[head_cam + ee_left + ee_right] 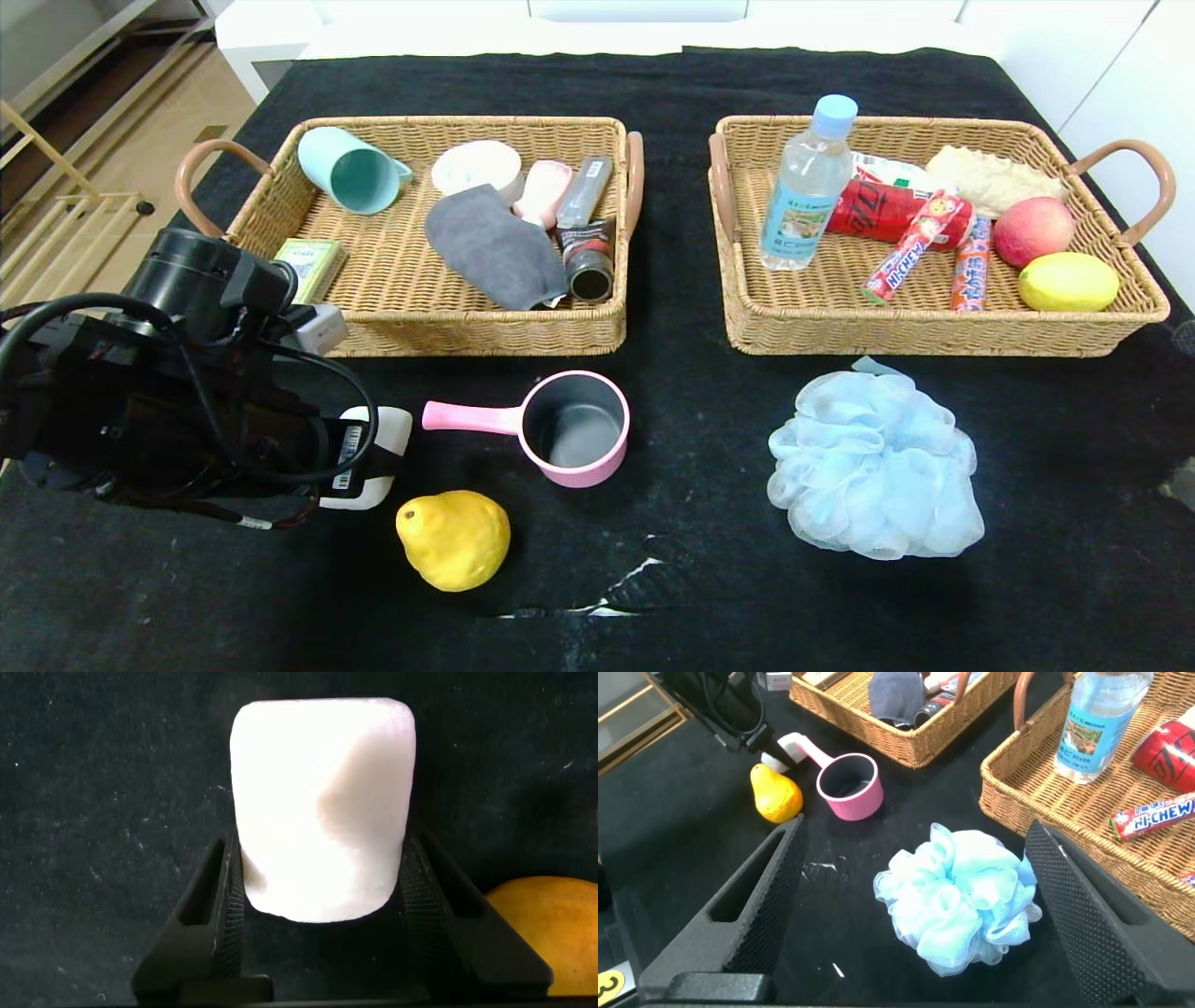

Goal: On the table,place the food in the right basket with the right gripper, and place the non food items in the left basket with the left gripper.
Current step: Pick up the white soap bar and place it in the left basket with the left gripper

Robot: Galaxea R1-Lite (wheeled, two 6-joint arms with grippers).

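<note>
On the black table [709, 439] my left gripper [322, 845] is shut on the white soap bar [322, 803], a pad pressed on each side; in the head view the soap bar [378, 457] pokes out from under the left arm [140, 401]. The yellow pear [455, 539] lies just beside it. Next to them stands the pink pot [574, 439], apart from both. The pale blue puff [875, 462] lies before the right basket [934, 338]. My right gripper [915, 829] hovers open to the right of the puff [957, 896]. Bottle [808, 187] and candy stick [971, 264] are in the right basket.
The left basket [467, 333] holds a teal cup [350, 170], a grey cloth [495, 247] and small containers. An apple [1033, 231], a lemon [1068, 281] and a red can [873, 210] share the right basket. A white tear [616, 597] marks the cloth near the front.
</note>
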